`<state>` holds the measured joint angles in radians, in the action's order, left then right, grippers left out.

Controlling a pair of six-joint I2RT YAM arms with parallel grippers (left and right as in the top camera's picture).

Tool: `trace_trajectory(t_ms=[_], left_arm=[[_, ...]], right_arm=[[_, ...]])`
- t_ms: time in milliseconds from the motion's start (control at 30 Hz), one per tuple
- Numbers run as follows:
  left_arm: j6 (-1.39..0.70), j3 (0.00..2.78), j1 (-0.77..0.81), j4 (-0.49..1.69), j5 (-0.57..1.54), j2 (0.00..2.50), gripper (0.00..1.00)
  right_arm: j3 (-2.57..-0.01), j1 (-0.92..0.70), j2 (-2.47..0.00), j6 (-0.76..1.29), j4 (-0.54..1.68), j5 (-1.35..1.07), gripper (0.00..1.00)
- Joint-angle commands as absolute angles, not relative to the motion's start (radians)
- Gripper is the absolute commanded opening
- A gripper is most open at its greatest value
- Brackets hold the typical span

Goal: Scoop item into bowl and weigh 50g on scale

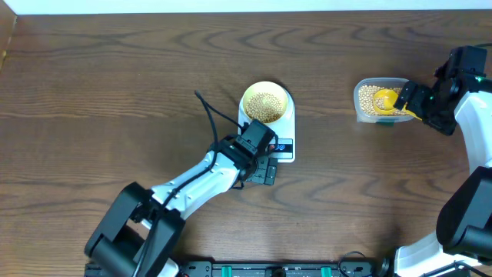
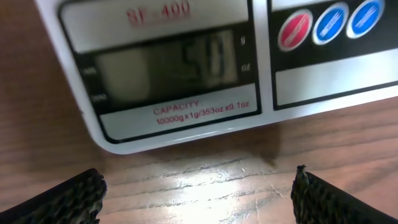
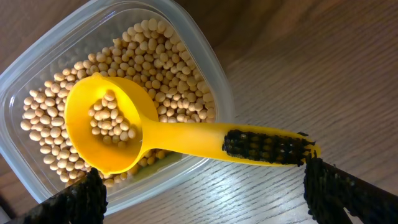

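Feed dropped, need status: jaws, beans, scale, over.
Both jaws open, gripping nothing. Pale yellow-green bowl of small beige beans on white digital scale, display looks like 50. Yellow plastic scoop resting in clear plastic tub. No obstruction seen.

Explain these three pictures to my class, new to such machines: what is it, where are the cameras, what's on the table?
Two robot arms work at a wooden table. One picture looks down from above; the other two come from wrist cameras. A white scale carries a pale bowl of beans; its blurred display seems to read 50. The left pincer hangs open before the scale. To the right, a clear tub holds more beans and a yellow scoop. The right pincer is open too, so nothing is held.
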<state>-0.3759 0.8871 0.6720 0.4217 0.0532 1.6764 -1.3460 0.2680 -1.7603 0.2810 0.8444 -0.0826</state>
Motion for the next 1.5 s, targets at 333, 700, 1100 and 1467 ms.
trace_trajectory(t_ms=[333, 700, 1100, 1467], left_arm=[[-0.459, 0.872, 0.727, 0.417, 0.045, 1.719, 0.98], [-0.53, 0.837, 0.731, 0.417, 0.044, 1.723, 0.98], [-0.537, 0.835, 0.731, 0.398, 0.045, 1.723, 0.98], [-0.537, 0.835, 0.731, 0.398, 0.044, 1.723, 0.98]], right_arm=[[-1.348, 0.267, -1.752, 0.276, 0.845, -0.085, 0.99], [-1.348, 0.267, -1.752, 0.276, 0.845, -0.085, 0.99], [-1.348, 0.267, -1.752, 0.276, 0.845, -0.085, 0.99], [-1.348, 0.267, -1.752, 0.276, 0.845, -0.085, 0.99]])
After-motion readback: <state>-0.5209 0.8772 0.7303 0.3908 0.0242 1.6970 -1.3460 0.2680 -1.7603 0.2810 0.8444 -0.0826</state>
